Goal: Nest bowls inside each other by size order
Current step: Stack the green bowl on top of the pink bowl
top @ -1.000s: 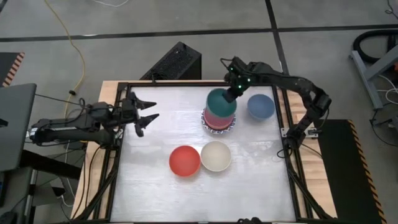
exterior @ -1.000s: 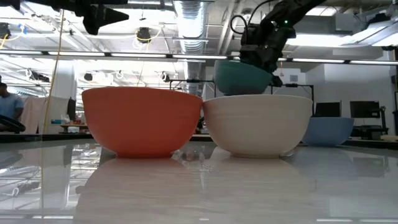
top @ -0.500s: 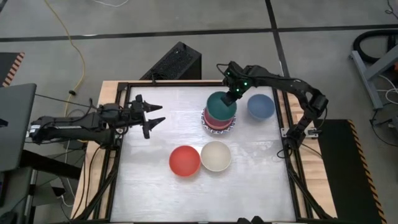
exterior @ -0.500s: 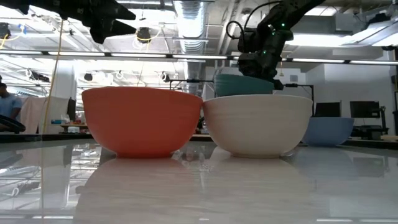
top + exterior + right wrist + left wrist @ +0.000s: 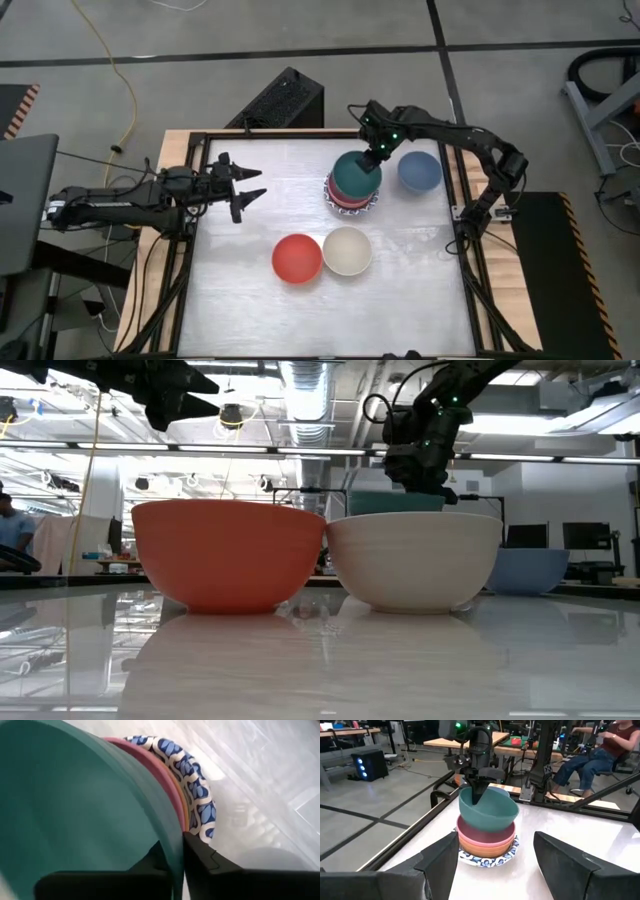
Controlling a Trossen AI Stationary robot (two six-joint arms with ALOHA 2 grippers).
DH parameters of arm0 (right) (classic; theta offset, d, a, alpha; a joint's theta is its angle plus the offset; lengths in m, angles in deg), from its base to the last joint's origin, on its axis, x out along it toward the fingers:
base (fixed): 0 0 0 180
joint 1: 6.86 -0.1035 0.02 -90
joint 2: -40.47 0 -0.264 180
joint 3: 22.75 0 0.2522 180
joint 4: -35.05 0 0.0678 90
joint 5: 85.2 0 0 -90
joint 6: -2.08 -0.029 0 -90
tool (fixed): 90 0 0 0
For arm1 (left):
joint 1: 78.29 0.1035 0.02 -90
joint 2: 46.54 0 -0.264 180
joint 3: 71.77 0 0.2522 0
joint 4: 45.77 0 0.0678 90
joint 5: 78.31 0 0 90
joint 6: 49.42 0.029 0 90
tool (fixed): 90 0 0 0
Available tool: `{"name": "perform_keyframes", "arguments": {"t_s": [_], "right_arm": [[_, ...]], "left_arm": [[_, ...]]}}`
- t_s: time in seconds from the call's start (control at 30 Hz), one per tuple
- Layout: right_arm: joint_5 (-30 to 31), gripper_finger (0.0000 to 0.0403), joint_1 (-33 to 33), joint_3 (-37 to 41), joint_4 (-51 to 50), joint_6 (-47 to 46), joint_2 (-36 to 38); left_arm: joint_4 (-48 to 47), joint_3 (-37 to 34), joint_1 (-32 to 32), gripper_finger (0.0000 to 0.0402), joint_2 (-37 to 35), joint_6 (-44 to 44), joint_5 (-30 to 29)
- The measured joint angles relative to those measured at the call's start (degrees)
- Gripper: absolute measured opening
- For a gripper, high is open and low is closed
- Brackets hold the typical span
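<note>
A dark green bowl (image 5: 354,174) sits on top of a stack: pink bowl (image 5: 487,834), orange bowl (image 5: 485,848), then a white blue-rimmed bowl (image 5: 487,860), at the table's far middle. My right gripper (image 5: 376,154) is shut on the green bowl's rim. A blue bowl (image 5: 420,171) stands right of the stack. A red bowl (image 5: 297,258) and a cream bowl (image 5: 347,250) stand side by side nearer the front. My left gripper (image 5: 255,184) is open and empty above the table's left part, pointing at the stack. My right gripper pinches the green bowl's wall at the rim (image 5: 176,851), on the bowl's far-right side, one finger inside (image 5: 476,795) and one outside. The fingers come from above, pointing down. The bowl sits a little tilted in the pink bowl.
The red and cream bowls fill the low view's front (image 5: 228,552) (image 5: 415,558). A black frame (image 5: 195,230) runs round the white table. Bare table lies left of the stack and along the near edge. People sit in the room behind the table (image 5: 600,750).
My right gripper has gone down with the green bowl, which hung above the stack a second ago and now sits in the pink bowl. My left gripper has shifted a little toward the table's right, still open.
</note>
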Motion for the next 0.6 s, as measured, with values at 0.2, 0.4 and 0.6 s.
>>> {"name": "perform_keyframes", "arguments": {"t_s": [0.2,0.4,0.6], "right_arm": [[0.00,0.0115,-1.37,0.00,0.38,0.99,0.00],[1.78,0.0168,-1.31,0.00,2.44,1.46,0.00],[1.49,0.0190,0.55,-0.01,5.86,2.02,0.07]], "left_arm": [[-0.02,0.00,0.00,0.0247,0.00,-0.03,0.01],[-1.08,0.00,0.00,0.0247,-0.02,-1.25,1.99],[-4.43,0.00,-0.02,0.0247,0.00,-2.56,4.94]]}}
